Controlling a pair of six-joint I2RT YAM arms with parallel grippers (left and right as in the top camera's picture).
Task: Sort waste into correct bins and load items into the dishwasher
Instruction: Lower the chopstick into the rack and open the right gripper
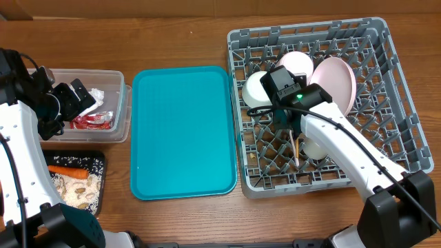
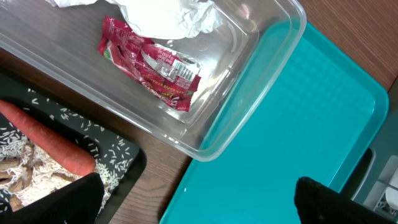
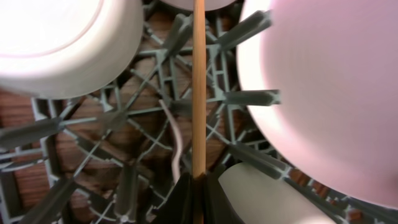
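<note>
— Jaws, right gripper (image 3: 198, 198)?
— Pinched on thin wooden chopstick (image 3: 199, 87), over large grey plastic dish rack (image 1: 396, 83); stick's top cut off, foot hidden
— And left gripper (image 2: 199, 202)?
— Spread wide; fingertips (image 2: 59, 202) barely in frame

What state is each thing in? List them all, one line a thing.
left gripper: open, empty
right gripper: shut on chopstick
chopstick: gripped at one end, over dish rack
pink plate: on edge in rack
white bowls: in rack
clear tub: holds napkin, red wrapper
black tray: holds carrot, food scraps
teal tray: flat on table
</note>
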